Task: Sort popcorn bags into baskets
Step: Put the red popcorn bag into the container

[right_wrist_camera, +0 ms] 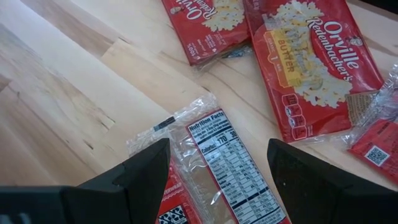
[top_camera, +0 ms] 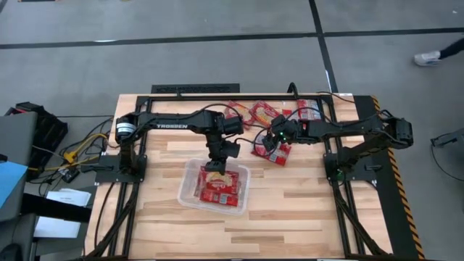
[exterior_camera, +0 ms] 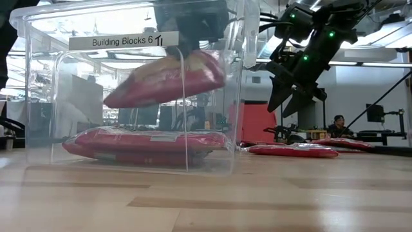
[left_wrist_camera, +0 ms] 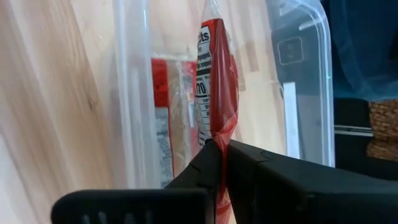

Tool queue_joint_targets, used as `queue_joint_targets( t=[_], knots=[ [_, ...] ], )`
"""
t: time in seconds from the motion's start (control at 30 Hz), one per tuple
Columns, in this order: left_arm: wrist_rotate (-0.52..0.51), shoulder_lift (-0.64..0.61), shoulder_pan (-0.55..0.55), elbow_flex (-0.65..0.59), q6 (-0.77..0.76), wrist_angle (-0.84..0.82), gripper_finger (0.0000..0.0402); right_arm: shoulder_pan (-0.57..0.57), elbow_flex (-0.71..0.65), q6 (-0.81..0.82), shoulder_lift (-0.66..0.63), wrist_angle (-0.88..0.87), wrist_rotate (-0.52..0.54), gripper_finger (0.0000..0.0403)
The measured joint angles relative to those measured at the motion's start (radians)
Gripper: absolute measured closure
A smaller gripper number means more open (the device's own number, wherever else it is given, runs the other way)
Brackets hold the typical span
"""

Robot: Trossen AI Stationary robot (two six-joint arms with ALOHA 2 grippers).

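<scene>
Left gripper point(top_camera: 216, 168) clamped on flat red popcorn bag point(exterior_camera: 166, 78) | being held over clear plastic tub point(top_camera: 190, 174) | should be released low, flat | right gripper point(top_camera: 276, 147) being held apart over table packet point(right_wrist_camera: 225, 163)

Overhead camera looked straight down; the low one sat close against the clear rectangular plastic tub point(exterior_camera: 129, 84), shared with overhead.

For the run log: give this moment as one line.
left gripper: shut on popcorn bag, above tub | right gripper: open over bag on table | tub: bags inside
</scene>
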Motion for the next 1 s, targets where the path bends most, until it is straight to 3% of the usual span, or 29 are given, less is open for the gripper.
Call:
queue_joint_targets(
  t=[0.4,0.53,0.63,0.73,0.87,1.0],
  knots=[
    [0.007,-0.002,0.037,0.003,-0.011,-0.005,0.0292,0.0,0.0,0.0,0.0,0.0,0.014,0.0108],
    [-0.008,-0.005,0.074,0.072,-0.03,-0.067,0.0275,-0.003,0.0,-0.002,0.0,0.0,0.014,0.0108],
    [-0.083,-0.006,0.104,0.16,-0.023,-0.137,0.0274,-0.015,0.0,-0.004,-0.005,0.0,0.014,0.0107],
    [-0.235,-0.007,0.138,0.243,-0.008,-0.16,0.0275,-0.034,0.0,-0.023,-0.024,0.008,0.014,0.0108],
    [-0.39,-0.009,0.222,0.277,-0.04,-0.055,0.0271,-0.065,0.001,-0.025,-0.064,0.003,0.014,0.0108],
    [-0.387,-0.008,0.346,0.213,-0.112,0.029,0.0251,-0.089,0.001,-0.026,-0.115,-0.014,0.014,0.0107]
  ],
)
